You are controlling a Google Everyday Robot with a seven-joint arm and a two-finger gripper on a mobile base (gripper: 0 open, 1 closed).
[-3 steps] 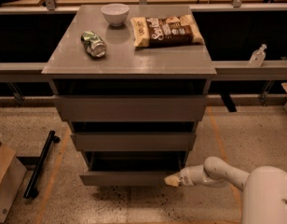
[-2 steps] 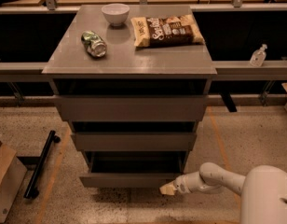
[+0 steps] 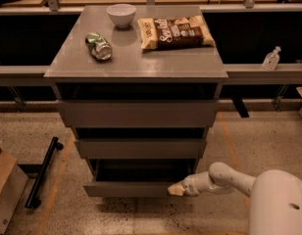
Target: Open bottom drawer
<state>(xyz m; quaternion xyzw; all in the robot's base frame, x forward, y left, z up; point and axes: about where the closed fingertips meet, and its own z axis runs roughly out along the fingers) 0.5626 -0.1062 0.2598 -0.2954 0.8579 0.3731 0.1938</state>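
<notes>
The grey three-drawer cabinet (image 3: 136,67) stands in the middle of the view. Its bottom drawer (image 3: 129,188) has a plain flat grey front and stands pulled out past the middle drawer (image 3: 140,148) and the top drawer (image 3: 136,113), with a dark gap above its front. My gripper (image 3: 174,189) is at the right end of the bottom drawer's front, at its upper edge, reached in from the lower right on my white arm (image 3: 229,179).
On the cabinet top are a white bowl (image 3: 121,13), a crushed green can (image 3: 98,46) and a chip bag (image 3: 174,32). A black bar (image 3: 42,172) and a cardboard box (image 3: 6,190) lie on the floor at left. A small bottle (image 3: 271,58) stands on the right ledge.
My gripper has moved left and slightly down along the bottom drawer's front edge. The bottom drawer has come a little farther out toward the camera.
</notes>
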